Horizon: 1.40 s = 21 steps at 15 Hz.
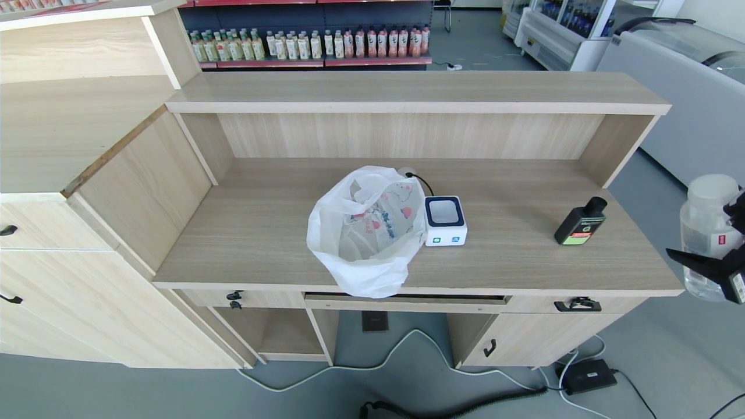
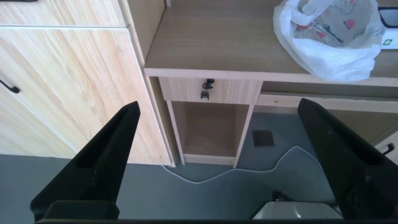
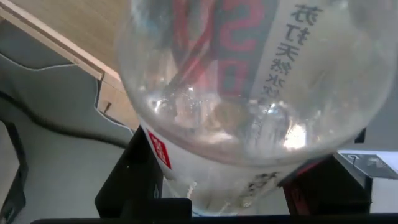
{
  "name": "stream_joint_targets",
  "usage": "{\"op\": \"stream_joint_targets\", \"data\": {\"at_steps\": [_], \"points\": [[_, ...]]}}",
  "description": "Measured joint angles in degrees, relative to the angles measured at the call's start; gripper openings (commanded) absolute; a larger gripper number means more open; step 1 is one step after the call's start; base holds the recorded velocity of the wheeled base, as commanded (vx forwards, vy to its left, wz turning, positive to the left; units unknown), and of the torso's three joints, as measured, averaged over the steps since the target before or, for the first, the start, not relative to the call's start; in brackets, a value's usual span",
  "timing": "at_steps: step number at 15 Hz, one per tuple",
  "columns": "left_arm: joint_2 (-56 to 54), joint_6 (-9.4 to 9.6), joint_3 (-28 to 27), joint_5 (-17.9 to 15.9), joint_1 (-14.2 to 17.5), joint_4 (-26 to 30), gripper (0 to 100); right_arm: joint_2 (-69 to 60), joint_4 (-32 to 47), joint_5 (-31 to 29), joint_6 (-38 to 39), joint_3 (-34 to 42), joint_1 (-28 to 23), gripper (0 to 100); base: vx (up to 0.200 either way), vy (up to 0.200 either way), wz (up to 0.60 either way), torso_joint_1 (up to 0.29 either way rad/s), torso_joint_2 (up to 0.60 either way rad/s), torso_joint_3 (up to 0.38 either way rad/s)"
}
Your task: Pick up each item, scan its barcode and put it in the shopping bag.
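Two bottles are seen in the head view. A dark bottle [image 1: 580, 222] is set on the right part of the counter [image 1: 524, 262], well apart from the scanner [image 1: 445, 221]. A clear bottle [image 1: 703, 230] with a pale cap is held upright in the air beyond the counter's right end, pinched by the right gripper [image 1: 719, 262] (its black fingers are wrapped around the bottle's lower half). At mid-counter the white shopping bag [image 1: 366, 233] is propped open at the front edge, with the scanner just beside it on the right.

From the left wrist view, the left gripper [image 2: 219, 112] is shown with its fingers spread wide and nothing between them, held raised in front of the counter [image 2: 211, 37]. Past the fingers, a drawer [image 2: 208, 90] with a key in its lock is visible under the counter's edge, and the shopping bag [image 2: 329, 40] is seen on top.

In the right wrist view, the clear bottle [image 3: 261, 81] is pressed close to the lens, clamped by the right gripper [image 3: 233, 183]. The counter's edge [image 3: 68, 37] is glimpsed behind it.
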Motion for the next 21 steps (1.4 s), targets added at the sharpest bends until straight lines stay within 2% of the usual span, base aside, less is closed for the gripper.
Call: {"op": "stream_joint_targets", "data": {"at_steps": [1,3,6,8,12,15,18,21], "points": [[0.0,0.0,0.0,-0.02,0.02,0.0,100,0.59,-4.02,0.0,-2.22,0.13,-1.71,0,0.0,0.0,0.0,0.0,0.0,0.0],[0.0,0.0,0.0,-0.02,0.02,0.0,100,1.49,-6.6,-0.09,-2.9,0.49,-3.11,0,0.0,0.0,0.0,0.0,0.0,0.0],[0.0,0.0,0.0,-0.02,0.02,0.0,100,2.73,-10.73,0.57,-3.86,0.43,-3.27,0,0.0,0.0,0.6,0.001,0.0,0.004],[0.0,-0.02,0.0,0.0,-0.02,0.0,100,4.45,-17.3,0.6,-5.75,0.24,-2.74,0,0.0,0.0,0.6,0.002,0.0,0.007],[0.0,0.0,0.0,-0.02,0.02,0.02,100,11.5,-30.17,0.62,-10.85,-0.23,1.88,0,0.0,0.0,0.6,-0.001,0.0,0.006],[0.0,0.0,0.0,-0.02,0.0,0.02,100,19.08,-42.19,0.89,-14.48,-0.54,5.63,0,0.0,0.0,0.0,0.0,0.0,0.0],[0.0,0.0,0.0,-0.02,0.06,-0.06,100,26.82,-53.71,1.58,-16.04,-0.91,6.75,0,0.0,0.0,0.0,0.0,0.0,0.0],[0.0,-0.02,0.0,-0.02,-0.05,0.02,100,34.21,-61.82,6.92,-16.29,-1.3,7.34,0,0.0,0.0,0.0,0.0,0.0,0.0]]}}
